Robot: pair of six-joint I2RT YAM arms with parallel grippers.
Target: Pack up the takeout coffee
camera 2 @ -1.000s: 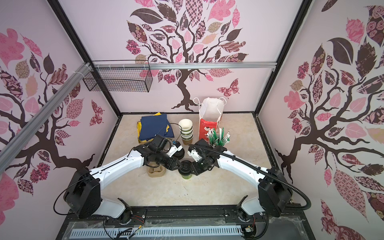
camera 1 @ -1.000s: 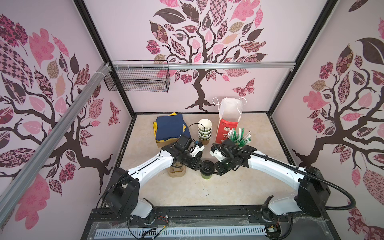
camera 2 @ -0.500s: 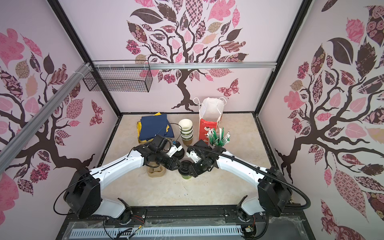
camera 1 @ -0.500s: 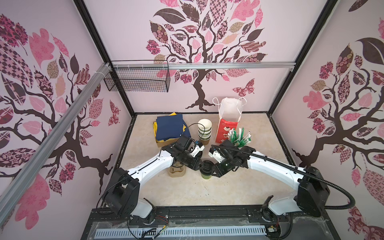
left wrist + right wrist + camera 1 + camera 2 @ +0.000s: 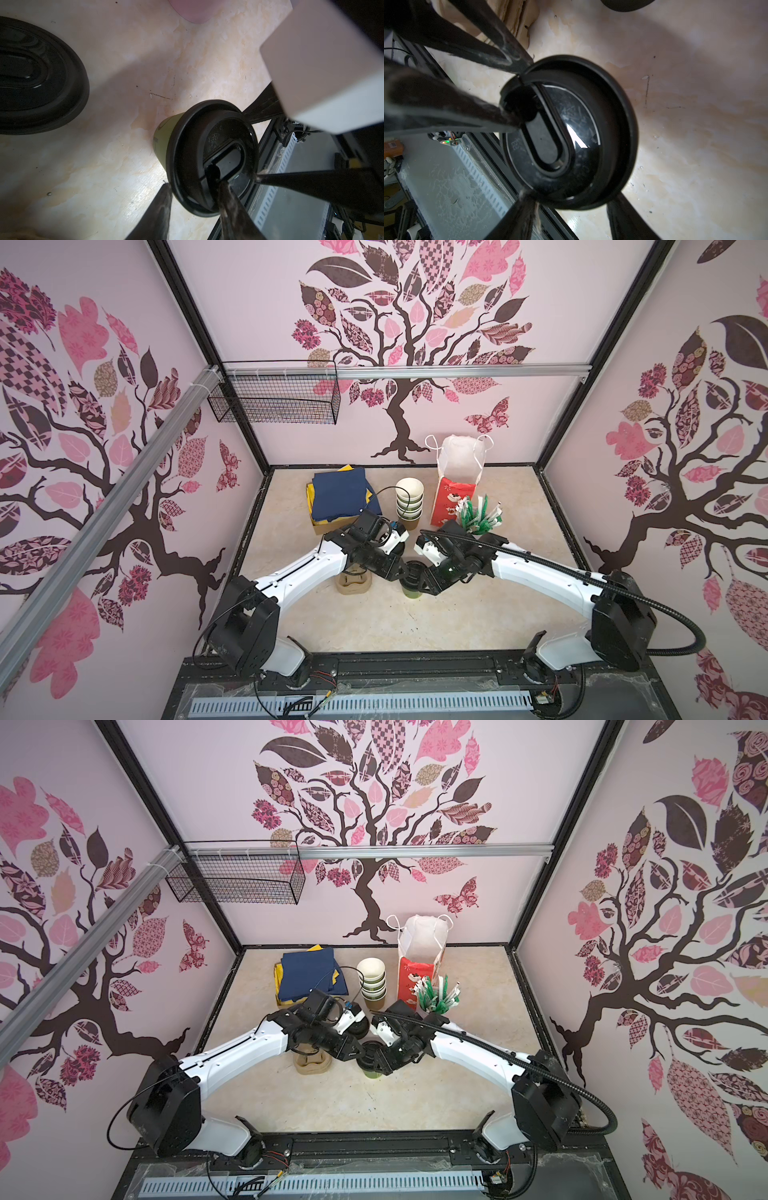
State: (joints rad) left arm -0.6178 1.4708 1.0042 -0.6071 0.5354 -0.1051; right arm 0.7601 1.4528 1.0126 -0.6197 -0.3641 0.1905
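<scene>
My left gripper (image 5: 193, 187) is pinching the black lid (image 5: 209, 149) on the green cup (image 5: 164, 135), mid-frame in both top views. My right gripper (image 5: 570, 198) is sitting wide around it; squeezing or not, I cannot tell. Pulling with 2 grippers could tip it or pop the lid. The cardboard carrier (image 5: 353, 583) is crowding its left; open table (image 5: 415, 626) is waiting below.

You get bright, even light and bowed edges in both top views, while your wrist views are dim, the near claw fingers (image 5: 446, 108) blurred, glare streaking the lid (image 5: 571, 135), shadows across the table (image 5: 124, 62).
</scene>
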